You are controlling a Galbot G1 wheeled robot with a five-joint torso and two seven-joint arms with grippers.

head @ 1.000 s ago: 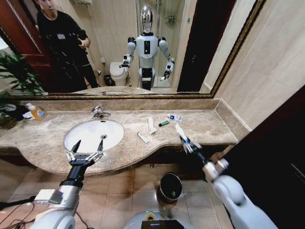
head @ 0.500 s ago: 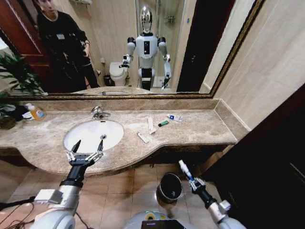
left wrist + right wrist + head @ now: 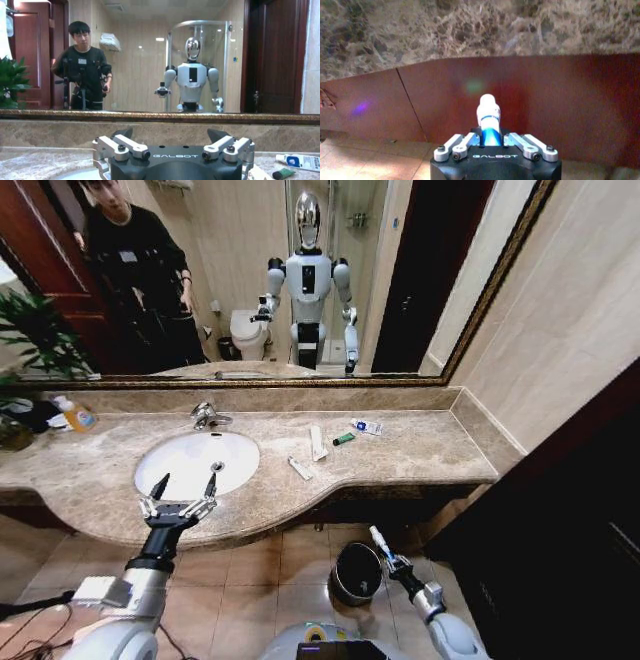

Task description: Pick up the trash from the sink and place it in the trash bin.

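Note:
The white sink (image 3: 190, 465) is set in the marble counter. Right of it lie a slim white packet (image 3: 299, 468), a white tube (image 3: 317, 442), a small green piece (image 3: 344, 438) and a white tube with blue print (image 3: 367, 427). My right gripper (image 3: 388, 558) is below counter height, shut on a white-and-blue tube (image 3: 488, 112) that points forward and slightly down. It is just right of the dark trash bin (image 3: 357, 572) on the floor. My left gripper (image 3: 183, 492) hovers open at the sink's front rim, holding nothing. In the left wrist view, the printed tube (image 3: 302, 162) and the green piece (image 3: 283, 173) lie beyond it.
A chrome faucet (image 3: 207, 416) stands behind the basin, and an orange bottle (image 3: 76, 416) and a plant (image 3: 30, 340) at the counter's far left. A dark wooden panel (image 3: 545, 105) under the counter faces my right gripper. A dark cabinet (image 3: 570, 530) closes the right side. The floor is tiled.
My right arm has dropped from counter height to beside the bin, carrying the white-and-blue tube, then shifted slightly left toward the bin. The left arm has not moved.

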